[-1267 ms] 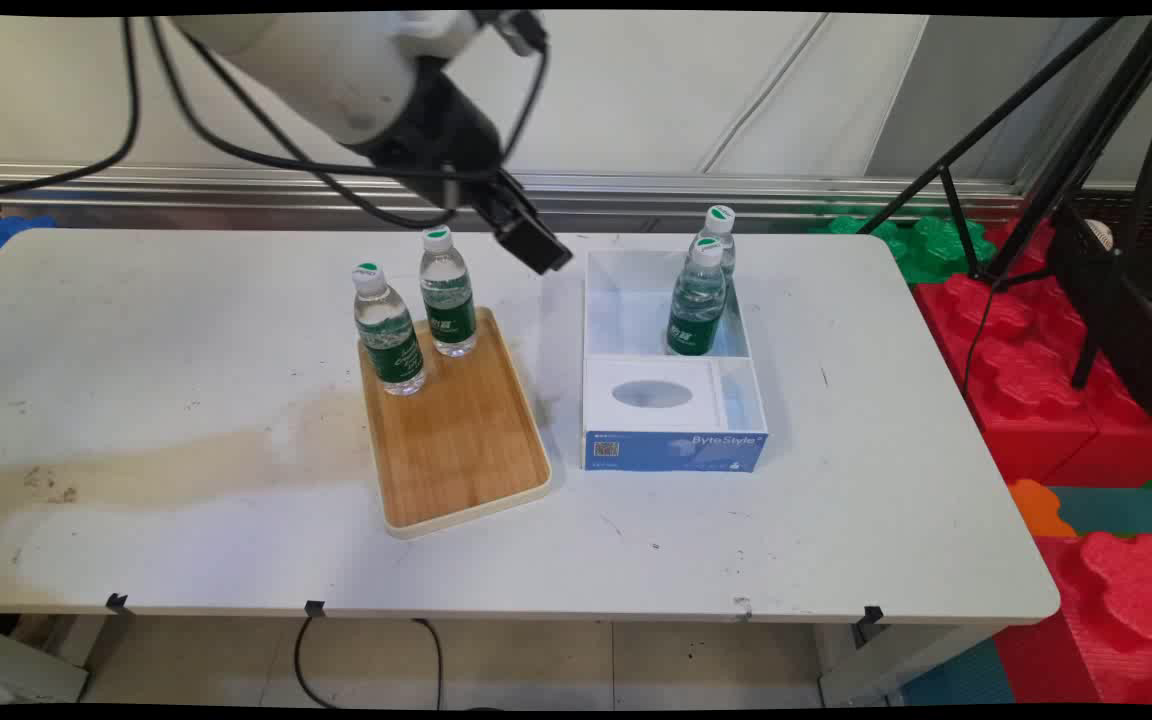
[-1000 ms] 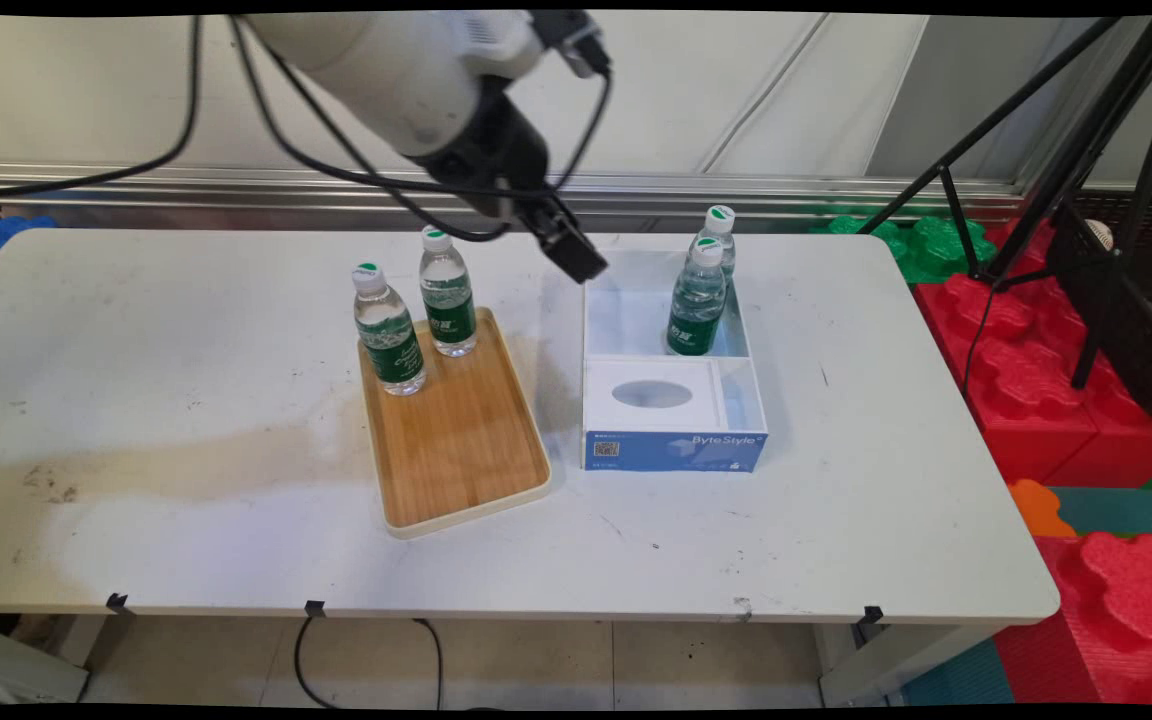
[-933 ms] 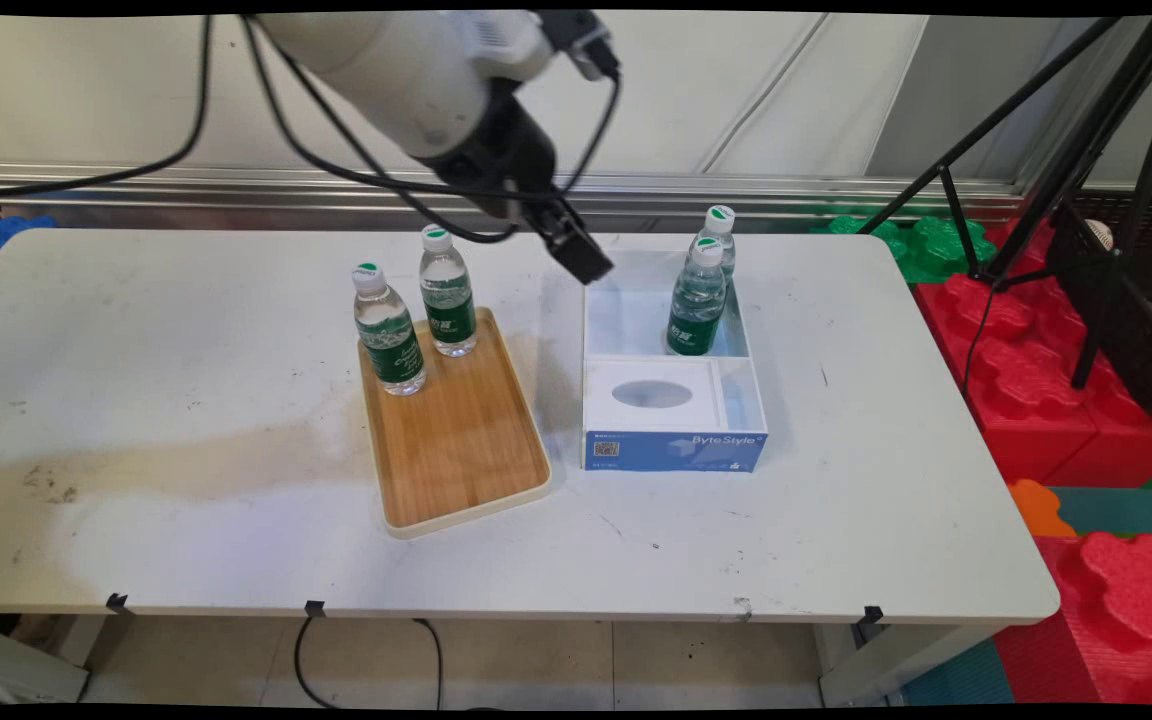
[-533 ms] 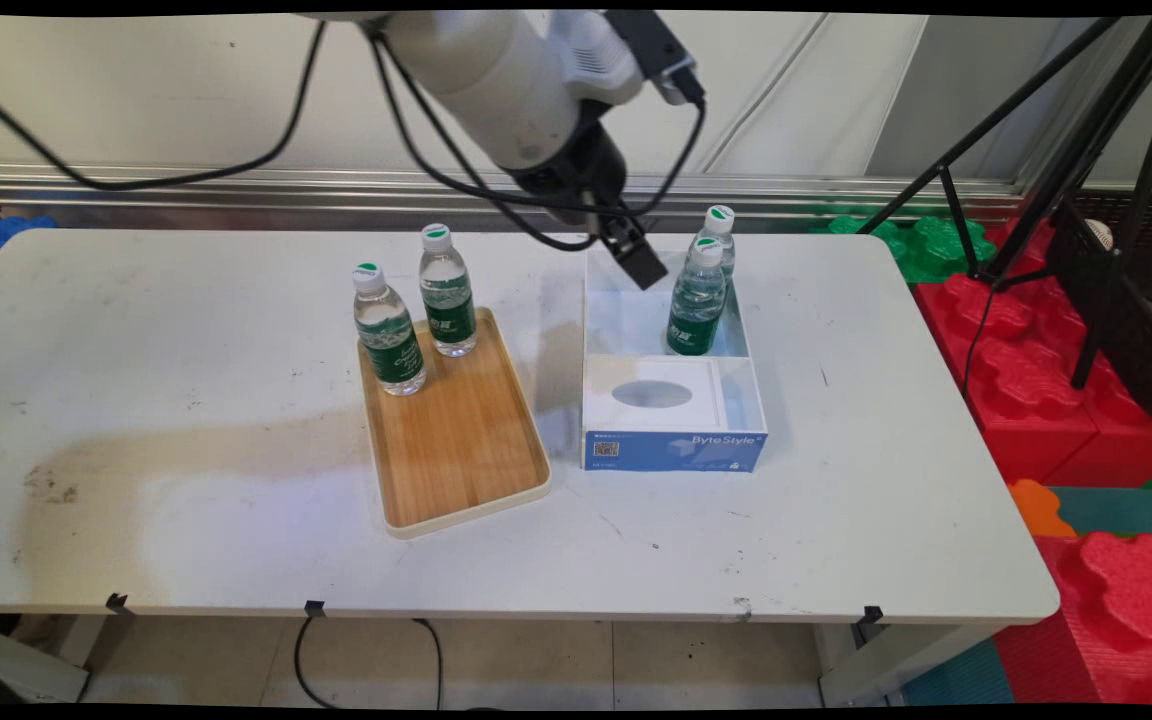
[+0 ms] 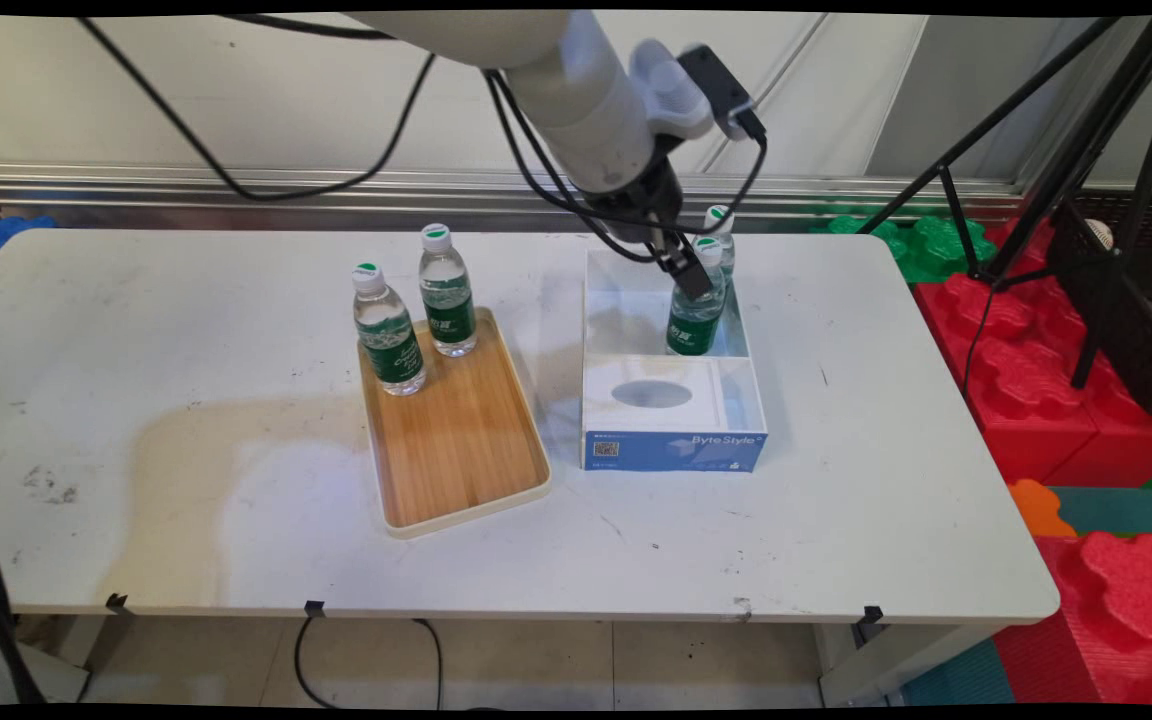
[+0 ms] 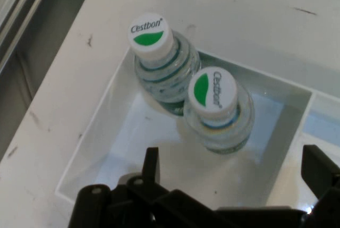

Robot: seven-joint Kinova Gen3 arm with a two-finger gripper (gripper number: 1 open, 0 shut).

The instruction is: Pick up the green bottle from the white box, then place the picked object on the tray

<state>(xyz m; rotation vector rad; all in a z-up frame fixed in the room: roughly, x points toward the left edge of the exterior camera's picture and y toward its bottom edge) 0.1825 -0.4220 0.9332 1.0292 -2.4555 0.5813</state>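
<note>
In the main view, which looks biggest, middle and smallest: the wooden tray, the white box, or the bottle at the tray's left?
1. Wooden tray and white box: look alike, too close to rank.
2. Bottle at the tray's left: smallest.

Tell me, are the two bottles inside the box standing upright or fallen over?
Upright. Both bottles stand in the box, caps on top, beside each other; the open tool hovers above them.

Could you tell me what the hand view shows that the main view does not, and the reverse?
Only the hand view shows the Cestbon lettering on the bottle caps and the two fingers spread wide apart above the box. Only the main view shows the wooden tray carrying two more bottles, the box's blue front and the tripod. Both show the gripper over the white box with two bottles standing inside, on the white table.
</note>
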